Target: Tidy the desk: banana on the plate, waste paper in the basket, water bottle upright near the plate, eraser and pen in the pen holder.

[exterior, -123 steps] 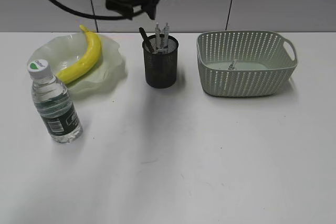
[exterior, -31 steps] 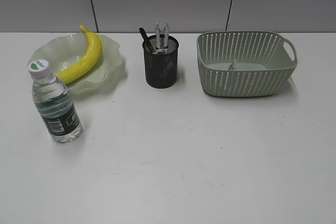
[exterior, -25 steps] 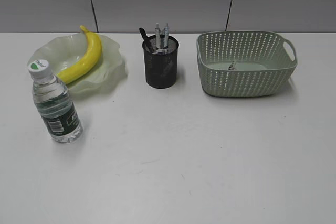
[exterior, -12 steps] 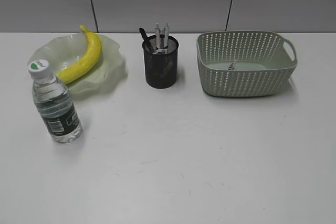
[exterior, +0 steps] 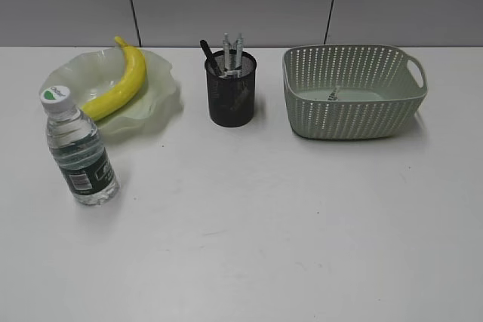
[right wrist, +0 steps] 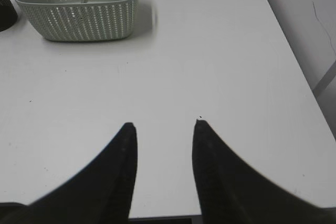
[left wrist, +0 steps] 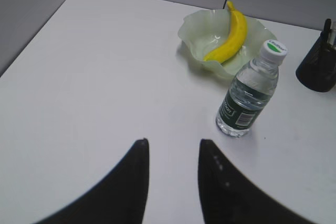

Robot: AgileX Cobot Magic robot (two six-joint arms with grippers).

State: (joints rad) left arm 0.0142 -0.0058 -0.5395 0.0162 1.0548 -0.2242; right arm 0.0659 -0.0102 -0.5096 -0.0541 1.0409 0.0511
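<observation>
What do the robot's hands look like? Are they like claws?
A bit like claws. Each gripper, left and right, has two smooth black fingers, wide at the bottom and curving up to narrow tips. They look plain, with no cables or markings showing. The arms themselves are out of view.

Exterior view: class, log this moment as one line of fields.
banana: on plate | water bottle: upright | pen holder: pens inside | basket: scrap inside | both fingers: open, empty

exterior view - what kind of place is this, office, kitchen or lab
Most likely a staged desk in a lab or test room rather than a real office or kitchen. A bare white desk against plain grey wall panels holds only a few props: a pen holder with pens, a basket, a banana on a plate, and a water bottle.
</observation>
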